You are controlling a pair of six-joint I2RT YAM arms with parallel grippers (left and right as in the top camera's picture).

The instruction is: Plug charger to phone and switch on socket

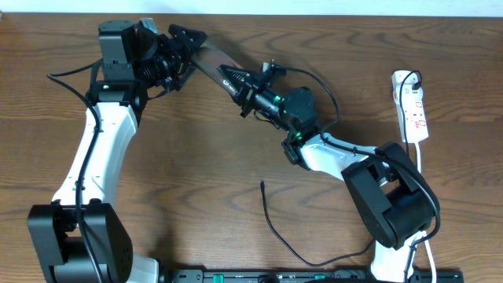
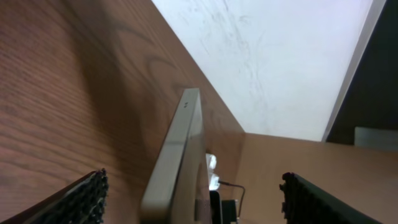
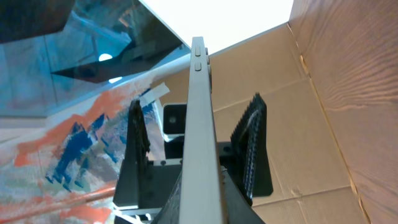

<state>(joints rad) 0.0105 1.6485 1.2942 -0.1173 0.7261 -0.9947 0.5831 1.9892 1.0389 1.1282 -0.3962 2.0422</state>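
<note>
Nothing is plugged into the phone: the right gripper clamps it edge-on above the table, and the left gripper straddles its far end, jaws wide and not touching. The charger lies loose well apart from the phone, and the socket, well off to the phone's right, likely remains to be switched.

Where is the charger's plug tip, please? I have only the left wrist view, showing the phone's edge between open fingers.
Observer: The charger tip lies loose on the table, apart from the phone; neither gripper holds it.
Operator: Thank you. What holds the phone up?
Observer: The right gripper is shut on it, one finger on each flat face.
</note>
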